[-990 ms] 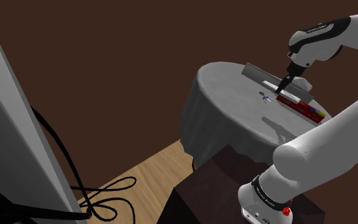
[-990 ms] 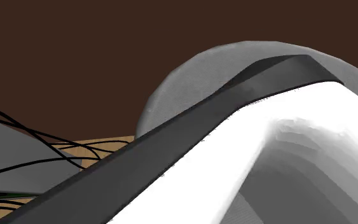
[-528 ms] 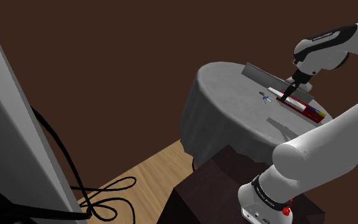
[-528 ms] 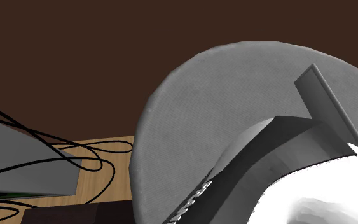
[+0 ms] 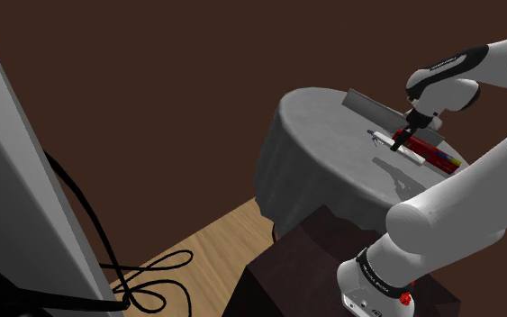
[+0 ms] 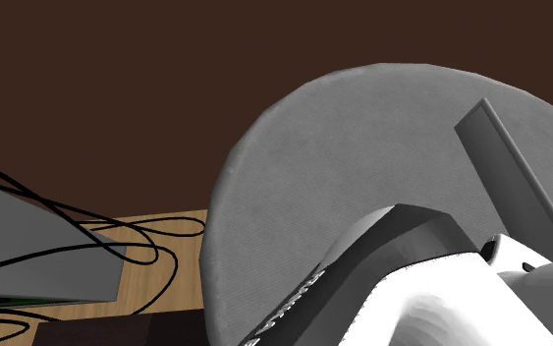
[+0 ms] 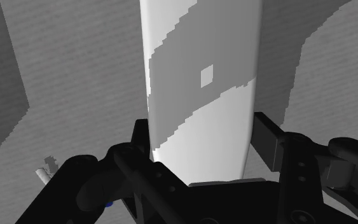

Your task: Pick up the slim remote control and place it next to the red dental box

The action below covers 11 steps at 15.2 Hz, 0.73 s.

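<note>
1. One slim remote control (image 5: pixel 412 151), white and long. It lies along the near side of the red dental box (image 5: pixel 442 158), just beside it and roughly parallel. In the wrist view the remote (image 7: pixel 203 95) runs straight away from the hand. I cannot tell whether its underside already rests on the cloth.

2. One black gripper (image 5: pixel 403 136), tilted down over the remote from the box side. In the wrist view the gripper (image 7: pixel 205 140) is closed to the remote's width. Both fingers (image 7: pixel 268 145) press its long edges, so it is clasped crosswise. Judged reason: gripping across the narrow dimension suits a thin, flat body and keeps it level for setting down.

3. One red dental box, narrow, near the table edge towards the shoulder view's right. It serves as the reference mark for the placement.

4. One round table (image 5: pixel 323 153) under a grey cloth, also seen in the second exterior view (image 6: pixel 343 147).

5. One long grey slab (image 5: pixel 368 104) standing on edge beyond the box and a short way from the remote. It appears again in the second exterior view (image 6: pixel 510 167).

6. One small blue-and-white item (image 5: pixel 372 136), close to the remote's far end. Judged risk: a sideways drift could nudge it.

7. Several black cables (image 5: pixel 152 270) looped on the wooden floor.

8. Status, judged: the remote is at its destination and what remains is to let go and lift clear.
</note>
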Each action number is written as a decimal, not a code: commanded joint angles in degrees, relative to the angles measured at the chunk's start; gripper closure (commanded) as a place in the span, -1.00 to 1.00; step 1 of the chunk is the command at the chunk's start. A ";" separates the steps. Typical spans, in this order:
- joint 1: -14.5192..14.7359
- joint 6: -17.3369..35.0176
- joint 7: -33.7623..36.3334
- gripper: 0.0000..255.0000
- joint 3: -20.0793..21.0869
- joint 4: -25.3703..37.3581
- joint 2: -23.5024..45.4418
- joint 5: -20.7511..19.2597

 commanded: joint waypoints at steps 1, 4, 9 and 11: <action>-0.06 1.61 -0.77 1.00 -0.22 -0.57 1.22 0.88; -0.10 3.93 -1.67 1.00 -0.32 -1.59 2.85 2.12; -0.20 6.57 -2.86 1.00 -0.33 -2.63 4.88 3.80; -0.20 6.57 -2.87 1.00 -0.32 -2.62 4.88 3.81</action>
